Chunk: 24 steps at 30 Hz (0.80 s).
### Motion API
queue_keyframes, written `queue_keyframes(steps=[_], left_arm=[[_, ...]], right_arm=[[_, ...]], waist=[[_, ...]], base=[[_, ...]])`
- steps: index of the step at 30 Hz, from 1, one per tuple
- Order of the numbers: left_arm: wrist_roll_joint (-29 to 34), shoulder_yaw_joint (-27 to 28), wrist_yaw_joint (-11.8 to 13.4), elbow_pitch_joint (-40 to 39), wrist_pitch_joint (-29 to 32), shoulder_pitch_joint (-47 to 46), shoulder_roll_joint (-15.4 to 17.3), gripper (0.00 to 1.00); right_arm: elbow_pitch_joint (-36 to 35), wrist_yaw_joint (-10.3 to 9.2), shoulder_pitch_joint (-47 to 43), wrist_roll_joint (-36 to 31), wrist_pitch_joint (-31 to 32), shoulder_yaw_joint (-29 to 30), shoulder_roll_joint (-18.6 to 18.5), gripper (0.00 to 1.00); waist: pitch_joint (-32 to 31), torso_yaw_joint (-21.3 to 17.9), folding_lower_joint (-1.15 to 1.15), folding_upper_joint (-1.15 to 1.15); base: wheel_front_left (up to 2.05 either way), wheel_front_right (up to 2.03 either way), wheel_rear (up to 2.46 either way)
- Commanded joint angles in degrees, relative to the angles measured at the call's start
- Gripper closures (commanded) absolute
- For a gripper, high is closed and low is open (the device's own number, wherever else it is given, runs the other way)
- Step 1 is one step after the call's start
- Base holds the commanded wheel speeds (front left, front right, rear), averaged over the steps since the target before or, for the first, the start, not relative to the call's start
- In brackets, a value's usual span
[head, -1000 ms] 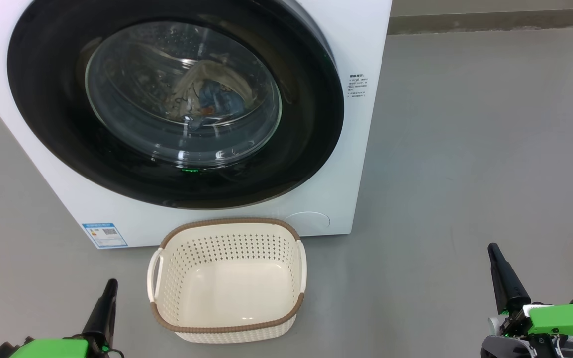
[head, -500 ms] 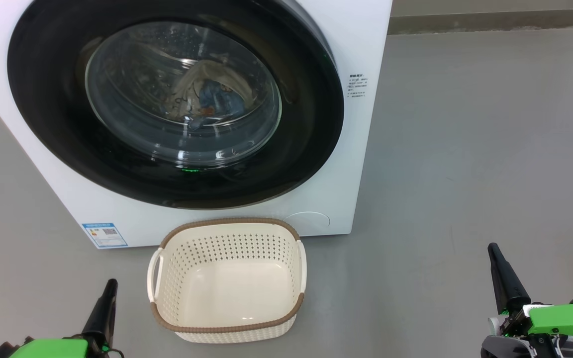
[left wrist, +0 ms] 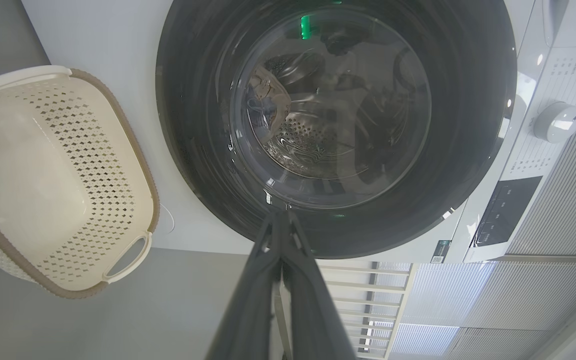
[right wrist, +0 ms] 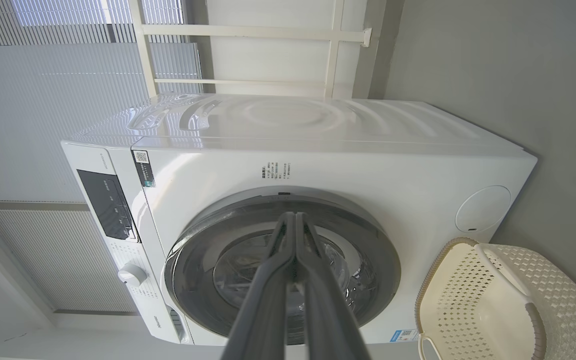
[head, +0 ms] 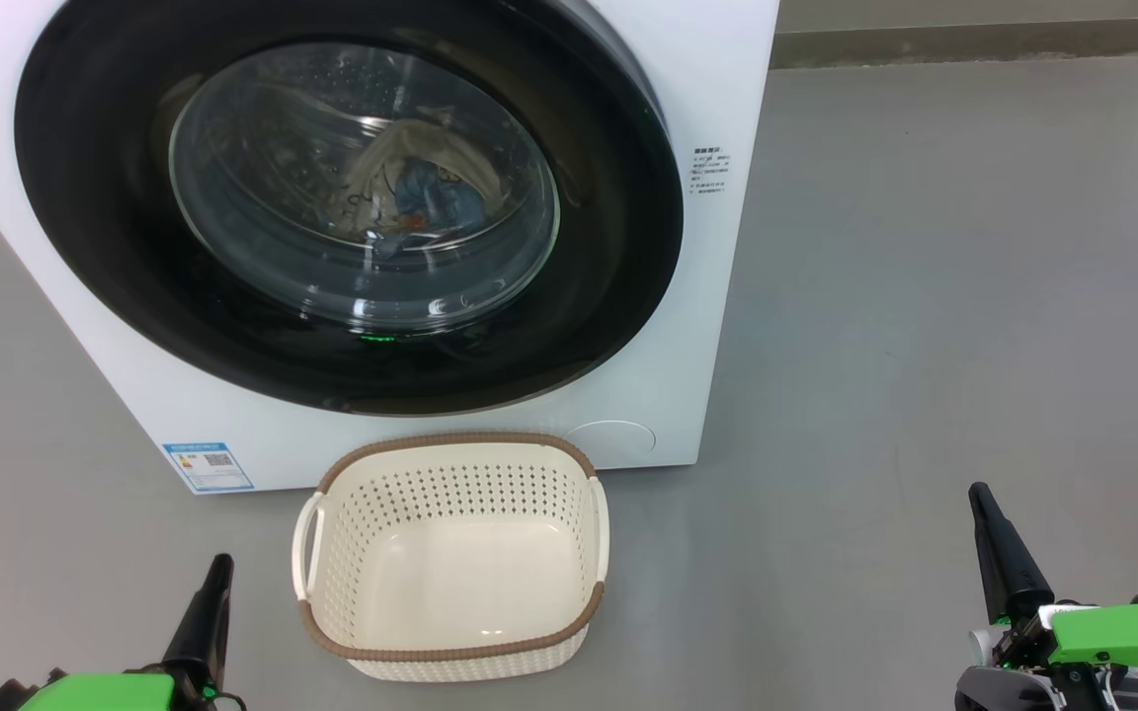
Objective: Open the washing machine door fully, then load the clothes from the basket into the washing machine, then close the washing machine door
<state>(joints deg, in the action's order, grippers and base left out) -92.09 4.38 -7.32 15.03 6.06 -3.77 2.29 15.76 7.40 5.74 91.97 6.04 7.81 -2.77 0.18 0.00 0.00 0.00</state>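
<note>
Left gripper is seen pinched shut, empty, and nearer the closed door, which lies ahead and above it. Clothes are seen behind the glass. Basket is left empty at the washing machine front. Right gripper is shut, empty, well apart.

The head view looks steeply down, close on the washing machine door and the basket before it. Both wrist views, rolled sideways, face those same two from low down.
</note>
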Motion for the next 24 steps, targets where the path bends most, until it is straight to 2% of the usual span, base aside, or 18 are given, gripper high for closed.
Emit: queue_keyframes(steps=[1,24], left_arm=[[-0.2,2.0,-0.2,-1.0,0.3,-2.4,0.7,1.00],[-0.1,2.1,-0.2,-1.0,0.4,-2.4,0.7,1.00]], right_arm=[[-1.7,0.09,0.4,0.2,0.5,-1.3,-0.1,1.00],[-1.7,0.09,0.4,0.2,0.5,-1.2,-0.1,1.00]], waist=[[0.0,0.0,0.00,0.00],[0.0,0.0,0.00,0.00]], base=[[0.00,0.00,0.00],[0.00,0.00,0.00]])
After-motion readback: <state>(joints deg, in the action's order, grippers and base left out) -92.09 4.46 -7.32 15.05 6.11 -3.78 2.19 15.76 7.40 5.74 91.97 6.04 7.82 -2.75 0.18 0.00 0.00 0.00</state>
